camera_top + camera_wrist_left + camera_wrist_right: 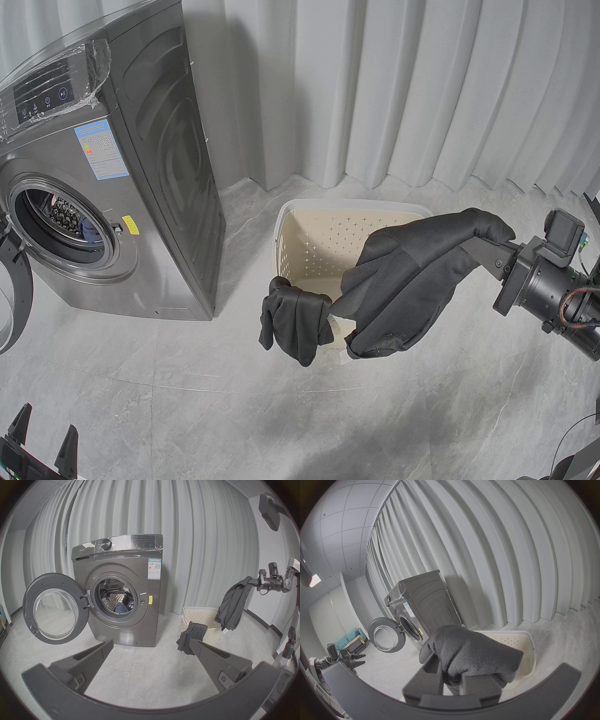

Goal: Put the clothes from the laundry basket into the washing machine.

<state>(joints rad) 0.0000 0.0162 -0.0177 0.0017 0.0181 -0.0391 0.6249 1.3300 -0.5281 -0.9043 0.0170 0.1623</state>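
Note:
My right gripper [486, 249] is shut on a dark grey garment [406, 287] and holds it up above the cream laundry basket [325, 244]; the wrist view shows the cloth bunched between the jaws [453, 677]. A dark piece of cloth [294, 319] hangs over the basket's front rim and is apart from the lifted garment. The grey washing machine [125, 187] stands to the left with its door [53, 608] swung open and blue clothing [120, 607] in the drum. My left gripper [150, 645] is open and empty, low at the near left [44, 437].
White curtains [387, 87] close off the back behind the machine and basket. Bare grey tile floor [187, 387] stretches between me, the machine and the basket. The open door [12, 294] juts out at the far left edge.

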